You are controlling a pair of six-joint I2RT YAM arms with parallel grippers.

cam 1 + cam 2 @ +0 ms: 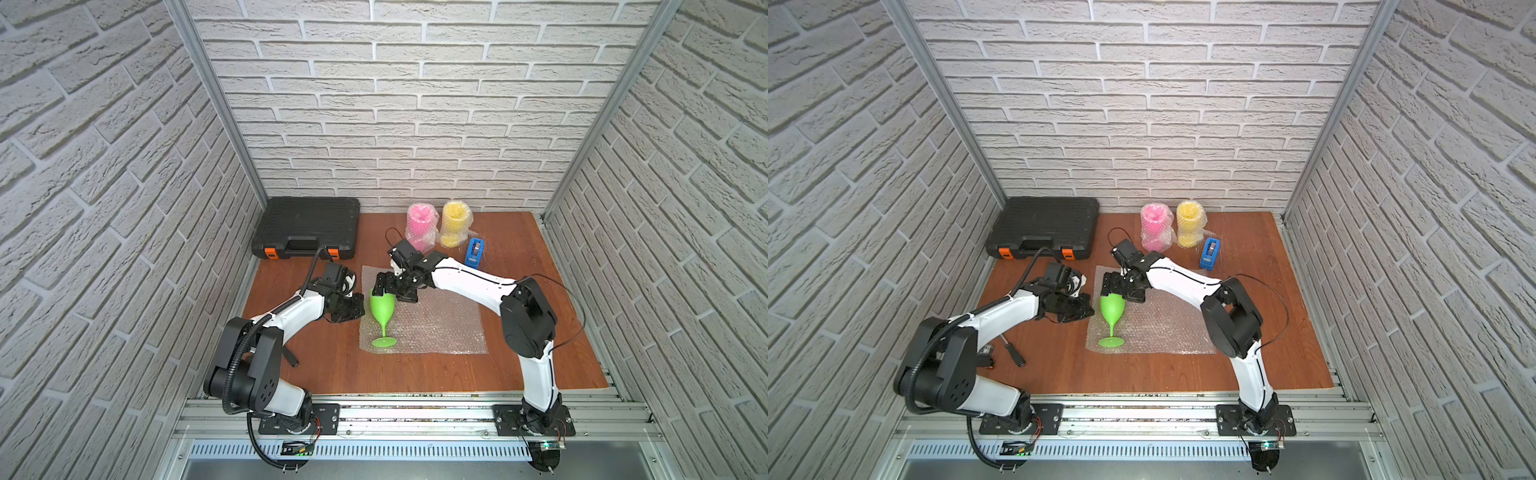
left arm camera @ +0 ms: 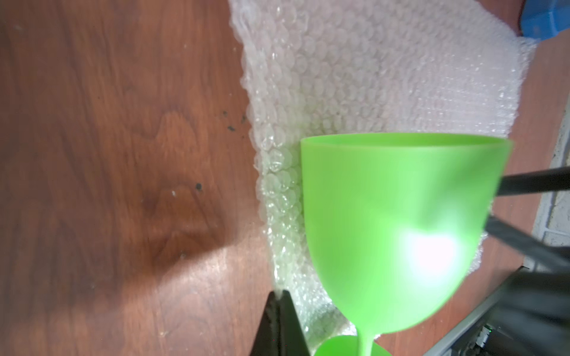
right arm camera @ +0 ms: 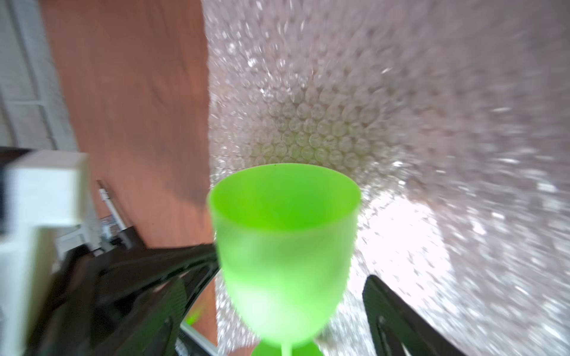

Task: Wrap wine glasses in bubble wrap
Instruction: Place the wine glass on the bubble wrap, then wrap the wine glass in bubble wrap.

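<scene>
Two-handed, sets up the roll: has goblet (image 1: 382,305) lying on its side along left edge of wrap (image 1: 436,328), right claw (image 1: 394,291) spread loose astride the bowl, left claw (image 2: 281,300) clenched at that edge, maybe pinching it to fold over.

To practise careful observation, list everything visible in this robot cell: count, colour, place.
green goblet: 1, lime green, on its side on the sheet, unwrapped
bubble wrap sheet: 1, clear whitish, flat, mid-table
pink goblet: 1, pink, back, bubble-wrapped
yellow goblet: 1, yellow, beside the pink, bubble-wrapped
tape dispenser: 1, blue, by the yellow goblet
tool case: 1, black, orange latches, back left
hand tool: 1, black handle, near left arm
tabletop: 1, reddish-brown wood
left gripper: 1, black, shut, at sheet's left edge
right gripper: 1, black, open around green goblet's bowl
</scene>
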